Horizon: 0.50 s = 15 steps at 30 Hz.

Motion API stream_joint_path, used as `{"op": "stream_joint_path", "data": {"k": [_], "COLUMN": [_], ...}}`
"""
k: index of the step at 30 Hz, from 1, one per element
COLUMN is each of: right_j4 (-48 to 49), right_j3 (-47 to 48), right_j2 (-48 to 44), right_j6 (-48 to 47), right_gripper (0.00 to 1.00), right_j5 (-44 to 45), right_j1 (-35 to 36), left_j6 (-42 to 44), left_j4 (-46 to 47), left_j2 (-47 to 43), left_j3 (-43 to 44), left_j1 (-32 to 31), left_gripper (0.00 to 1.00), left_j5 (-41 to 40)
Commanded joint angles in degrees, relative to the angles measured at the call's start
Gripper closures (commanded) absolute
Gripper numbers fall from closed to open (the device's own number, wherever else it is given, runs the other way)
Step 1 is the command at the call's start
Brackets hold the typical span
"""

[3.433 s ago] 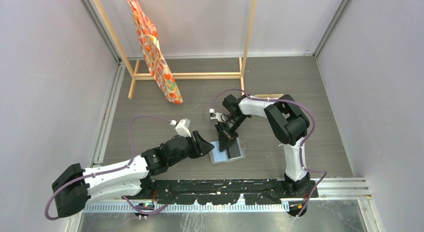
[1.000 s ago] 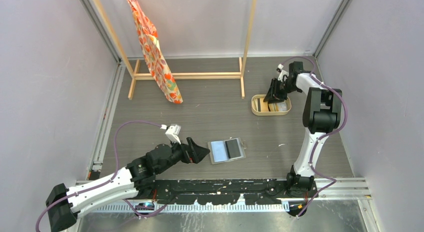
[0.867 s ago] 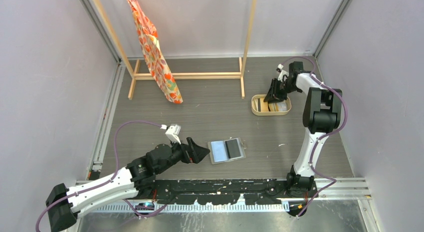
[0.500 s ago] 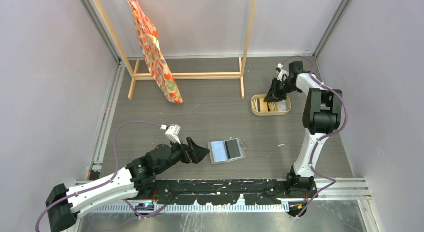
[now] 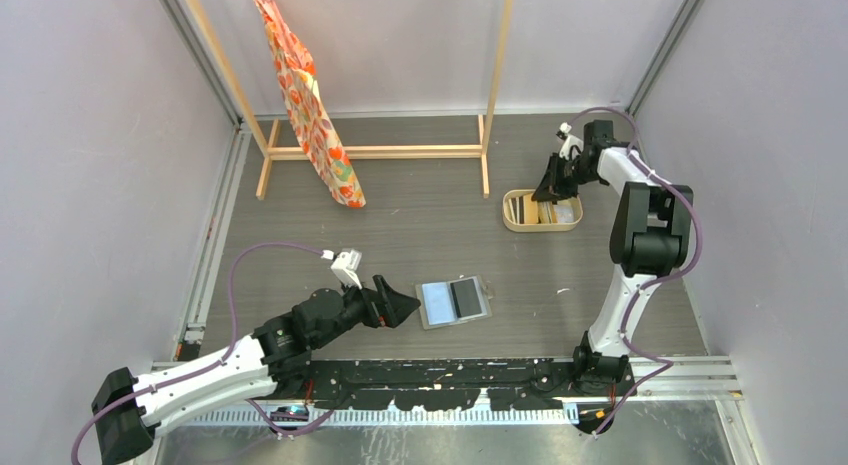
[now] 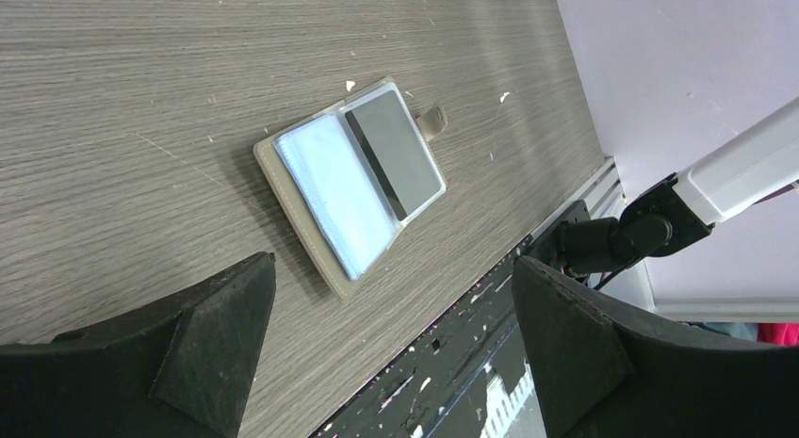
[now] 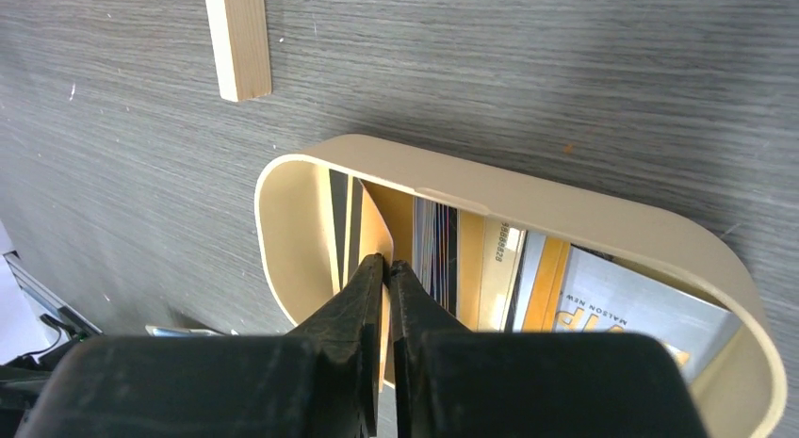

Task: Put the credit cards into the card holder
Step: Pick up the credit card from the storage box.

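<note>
Right end effector (image 7: pixel 387 265) now closed on card (image 7: pixel 377 233) in tray (image 7: pixel 565 207); rack foot (image 7: pixel 237 42) beside

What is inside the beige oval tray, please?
Several cards stand on edge in the tray; the right claw pinches a gold card. A printed grey paper sits beside them. The tray's floor is mostly covered.

Work surface (image 5: pixel 420 235): grey wood-grain laminate, bounded by pale lilac walls (image 5: pixel 90 135) with aluminium corner rails (image 5: pixel 200 53). A wooden rack (image 5: pixel 400 151) stands at the rear; an orange patterned cloth (image 5: pixel 305 105) hangs from its left side.
</note>
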Motion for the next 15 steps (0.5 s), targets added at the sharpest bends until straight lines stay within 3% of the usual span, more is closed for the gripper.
{"op": "stream_joint_path", "data": {"k": [1, 15], "right_j4": [0.7, 1.4], "right_j3": [-0.9, -2.4], "right_j2": [-4.2, -7.9], "right_j6": [-1.2, -3.0], "right_gripper": [0.99, 0.99], "right_j5": [-1.2, -8.7], "right_j1": [-1.2, -4.4], "left_j6": [-0.1, -1.0], "left_j4": [2.2, 4.7], "left_j2": [-0.6, 0.0], "left_j3": [0.3, 0.1], "left_j1": [0.2, 0.2], "left_gripper": [0.04, 0.04], "left_j5": [0.6, 1.9]}}
